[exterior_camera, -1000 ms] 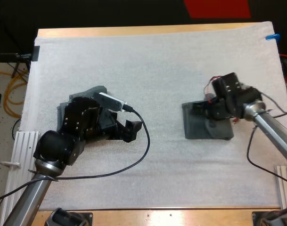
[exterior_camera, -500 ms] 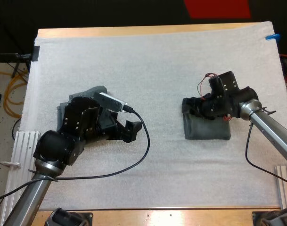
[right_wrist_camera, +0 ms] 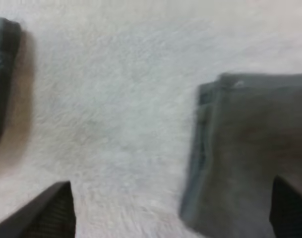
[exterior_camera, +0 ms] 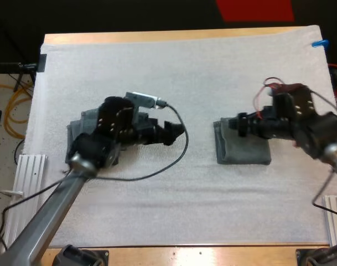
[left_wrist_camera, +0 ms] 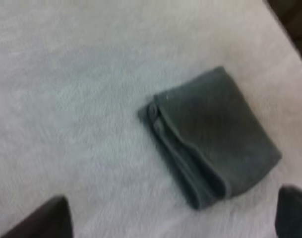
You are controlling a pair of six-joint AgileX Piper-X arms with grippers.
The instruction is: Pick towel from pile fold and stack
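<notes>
Our left pincer (exterior_camera: 172, 133) hangs over the bare white mat (exterior_camera: 185, 66), a little left of the centre of the high view, and points toward the frame's right side. One folded towel (exterior_camera: 78, 126) sits at the left of that view, mostly hidden under our left arm's wrist. The other folded towel (exterior_camera: 243, 151) lies flat on the mat right of centre. It is a neat dark grey-green rectangle with its layered edge toward the left.

In the left wrist view our fingers (left_wrist_camera: 46, 218) stand wide apart with nothing between them, and the folded towel lies ahead of them on the mat.

Our right pincer (exterior_camera: 238, 123) is over the folded towel's upper left corner and points left. In the right wrist view its fingers (right_wrist_camera: 49, 210) are spread wide and grip nothing. One is over bare mat and the other over the folded towel. The mat covers the wooden table (exterior_camera: 157, 36).
</notes>
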